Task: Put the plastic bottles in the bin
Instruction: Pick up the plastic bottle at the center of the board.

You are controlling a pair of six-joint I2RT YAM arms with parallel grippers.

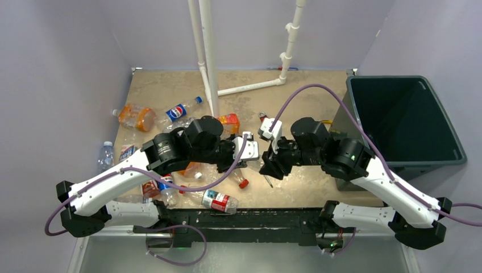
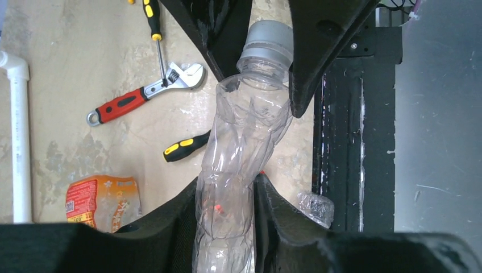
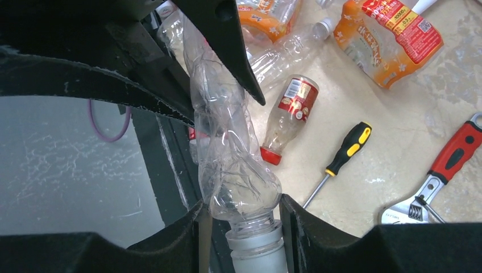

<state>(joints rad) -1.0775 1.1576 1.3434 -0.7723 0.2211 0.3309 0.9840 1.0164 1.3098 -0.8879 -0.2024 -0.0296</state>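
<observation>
**Two arms, one clear bottle [image 2: 244,131], held in the air over the table [image 1: 318,85] and well apart from the bin [image 1: 386,78].**

My left gripper [image 2: 227,190] is clamped on the crumpled body, and my right gripper [image 3: 241,207] is pinched around the neck beside the cap. I judge the thin plastic could buckle or twist free if one arm pulls before the other lets go. That would drop it among the screwdriver [image 3: 341,156] and the red-labelled bottle [image 3: 293,111]. I can make out nothing inside the bin; more bottles [image 1: 183,110] lie on the table.
</observation>
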